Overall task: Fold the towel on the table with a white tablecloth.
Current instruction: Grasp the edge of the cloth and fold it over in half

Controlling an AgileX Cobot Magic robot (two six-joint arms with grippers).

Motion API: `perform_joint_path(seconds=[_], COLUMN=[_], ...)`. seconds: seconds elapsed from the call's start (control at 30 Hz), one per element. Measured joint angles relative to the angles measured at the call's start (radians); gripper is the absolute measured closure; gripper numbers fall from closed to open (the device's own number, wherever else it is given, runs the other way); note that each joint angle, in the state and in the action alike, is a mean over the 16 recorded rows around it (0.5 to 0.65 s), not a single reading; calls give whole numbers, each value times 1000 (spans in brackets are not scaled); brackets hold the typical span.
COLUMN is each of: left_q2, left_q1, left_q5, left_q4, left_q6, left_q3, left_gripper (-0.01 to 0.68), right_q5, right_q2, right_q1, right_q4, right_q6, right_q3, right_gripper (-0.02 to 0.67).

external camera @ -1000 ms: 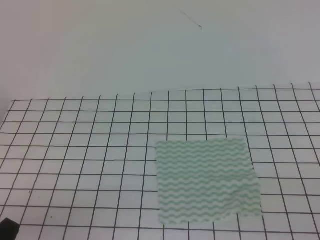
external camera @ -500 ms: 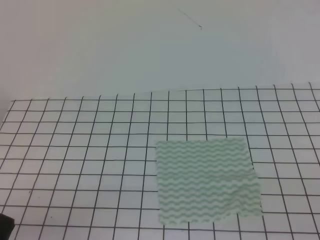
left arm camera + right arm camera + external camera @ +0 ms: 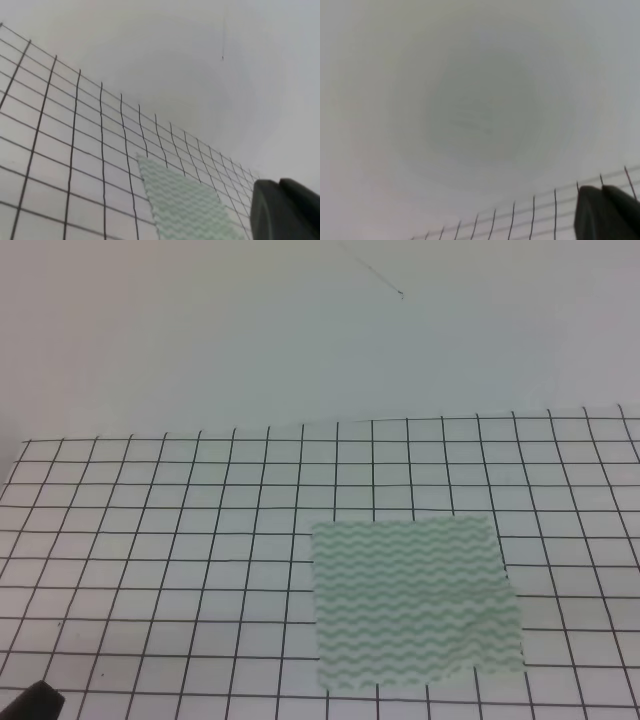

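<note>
The towel [image 3: 410, 602], whitish with pale green wavy stripes, lies spread flat on the white gridded tablecloth [image 3: 150, 540], right of the middle and near the front edge. Its near right corner is slightly wrinkled. It also shows in the left wrist view [image 3: 185, 205], ahead and to the right. Only a dark tip of my left gripper [image 3: 35, 702] shows at the bottom left corner, far from the towel. One dark finger [image 3: 285, 210] shows in the left wrist view. The right wrist view shows one dark finger [image 3: 607, 212] before the wall and the table's far edge [image 3: 520, 225]. Neither gripper touches the towel.
A plain white wall [image 3: 300, 330] rises behind the table's far edge. The gridded cloth stretches bare to the left of the towel and behind it.
The dark tip of my left gripper at the bottom left corner has shifted slightly to the right. The towel has not moved.
</note>
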Motion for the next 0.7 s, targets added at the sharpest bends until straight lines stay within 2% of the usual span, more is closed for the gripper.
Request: perform_joint_path(seconds=[0.43,0.57,0.7], left_q2=[219,330,454], left_q1=[0,0,0], left_q5=[116,143,172], left_q4=[-75,-86,-86], left_q6=[211,292,362], left_q3=[-72,-128,-197], left_gripper=[672,672,671], right_q5=[301,369,415], right_q2=[553,738,911], right_q1=[43,49,50], right_q4=[-33,-28,-1], right_q6=[-254,-339,-412], right_q3=[-189,-243,-287], right_gripper=[636,595,524])
